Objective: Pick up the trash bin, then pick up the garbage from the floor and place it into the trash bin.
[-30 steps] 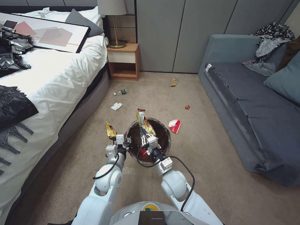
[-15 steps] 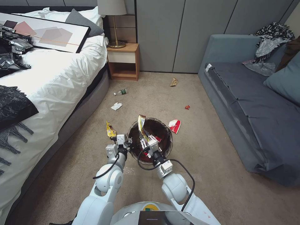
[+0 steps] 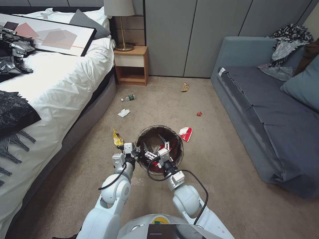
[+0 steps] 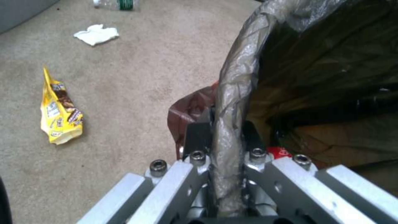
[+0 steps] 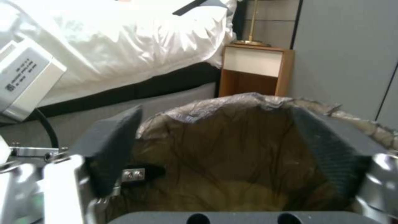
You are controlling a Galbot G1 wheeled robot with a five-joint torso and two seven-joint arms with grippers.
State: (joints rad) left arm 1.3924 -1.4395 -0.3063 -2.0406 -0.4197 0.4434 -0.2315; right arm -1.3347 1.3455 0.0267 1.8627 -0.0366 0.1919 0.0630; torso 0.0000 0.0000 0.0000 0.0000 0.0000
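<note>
The trash bin (image 3: 159, 149) hangs just off the carpet in front of the robot, between the bed (image 3: 50, 86) and the sofa (image 3: 265, 109); the left gripper (image 4: 226, 137) holds it, jaws clenched on the bag-lined rim at the bin's left side. The right gripper (image 3: 155, 148) sits over the bin's mouth with its jaws spread wide and nothing between them; the right wrist view looks level across the brown liner (image 5: 232, 149) toward the bed and nightstand. A second ago this gripper held a yellow snack wrapper upright above the bin; half a second ago the wrapper was lower, half inside; now it is gone from the jaws, and pale and red scraps lie at the bottom of the bin.

On the floor, a second yellow wrapper (image 3: 117, 137) lies just left of the bin; a red-and-white carton (image 3: 186, 133) lies just to its right; a white tissue (image 3: 123, 113) and a small bottle (image 3: 128, 98) lie farther off toward the nightstand (image 3: 131, 66); a tan paper bag (image 3: 184, 87) rests near the wall and a small red scrap (image 3: 199, 114) near the sofa; none of these has moved.
</note>
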